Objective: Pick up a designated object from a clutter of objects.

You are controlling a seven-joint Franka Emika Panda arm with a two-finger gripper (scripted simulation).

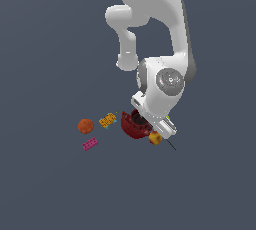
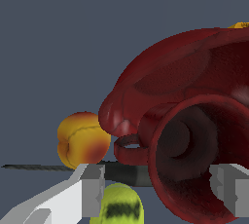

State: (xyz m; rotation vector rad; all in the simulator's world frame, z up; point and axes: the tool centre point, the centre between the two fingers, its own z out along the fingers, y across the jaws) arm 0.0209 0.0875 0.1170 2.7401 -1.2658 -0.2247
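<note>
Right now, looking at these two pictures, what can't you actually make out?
- Mug: in the exterior view the arm covers part of it; the wrist view's edge cuts off the right side of its rim.
- Bowl: partly under the arm in the exterior view.
- Hand: only two fingertips show, one left of the mug and one over its opening; contact can't be judged.
- Black tool: a thin sliver, its type unreadable.

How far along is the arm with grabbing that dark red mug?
Done: the gripper is down in the clutter, fingers open either side of the mug's wall. In hand: lining up around its rim, bowl right behind. Left: closing and lifting; the mug isn't gripped yet.
</note>
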